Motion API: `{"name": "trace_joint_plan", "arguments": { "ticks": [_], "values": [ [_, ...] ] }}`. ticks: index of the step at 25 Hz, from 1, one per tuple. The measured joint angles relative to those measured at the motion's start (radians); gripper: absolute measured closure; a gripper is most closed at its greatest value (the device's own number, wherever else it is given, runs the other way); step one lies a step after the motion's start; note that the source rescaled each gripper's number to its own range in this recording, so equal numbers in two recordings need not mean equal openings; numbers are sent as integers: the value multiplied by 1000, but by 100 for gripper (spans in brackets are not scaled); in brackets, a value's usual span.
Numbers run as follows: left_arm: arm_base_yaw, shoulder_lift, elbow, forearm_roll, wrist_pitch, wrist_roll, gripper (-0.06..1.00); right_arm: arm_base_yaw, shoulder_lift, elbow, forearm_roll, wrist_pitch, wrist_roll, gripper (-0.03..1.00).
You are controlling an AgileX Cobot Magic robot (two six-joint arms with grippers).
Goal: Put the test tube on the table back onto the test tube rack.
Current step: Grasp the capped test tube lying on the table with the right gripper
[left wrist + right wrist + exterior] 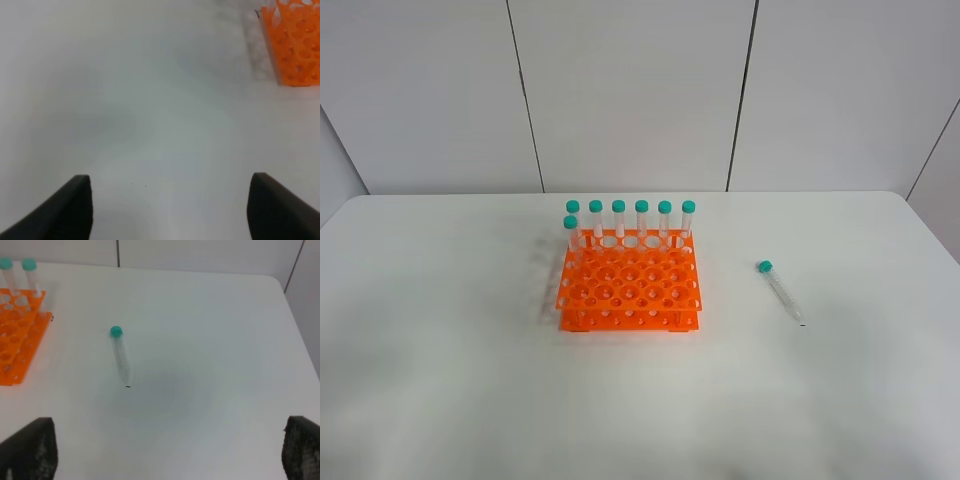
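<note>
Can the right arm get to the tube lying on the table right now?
Probably yes. The tube lies alone on bare table ahead of the open right gripper, clear of the rack, with nothing between them.

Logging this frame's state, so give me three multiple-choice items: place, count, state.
1. In the high view, the loose test tube lies A) left of the test tube rack B) right of it, on the table C) atop it
2. How many tubes stand in the rack? A) five B) nine C) seven
3. The right gripper is A) open, empty B) shut on the tube C) shut, empty
1 B: it lies flat right of the rack. 2 C: seven teal caps stand there. 3 A: its fingers sit wide apart.
</note>
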Motion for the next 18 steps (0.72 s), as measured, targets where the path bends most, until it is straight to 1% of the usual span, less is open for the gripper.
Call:
{"name": "trace_joint_plan", "arguments": {
  "ticks": [12,14,18],
  "values": [
    [0,0,0,0,0,0,9,0,26,-14,1,-6,0,-3],
    [0,0,0,0,0,0,9,0,100,-50,2,-26,0,-3],
    [0,0,0,0,0,0,9,0,358,-157,10,-62,0,-3]
  ]
}}
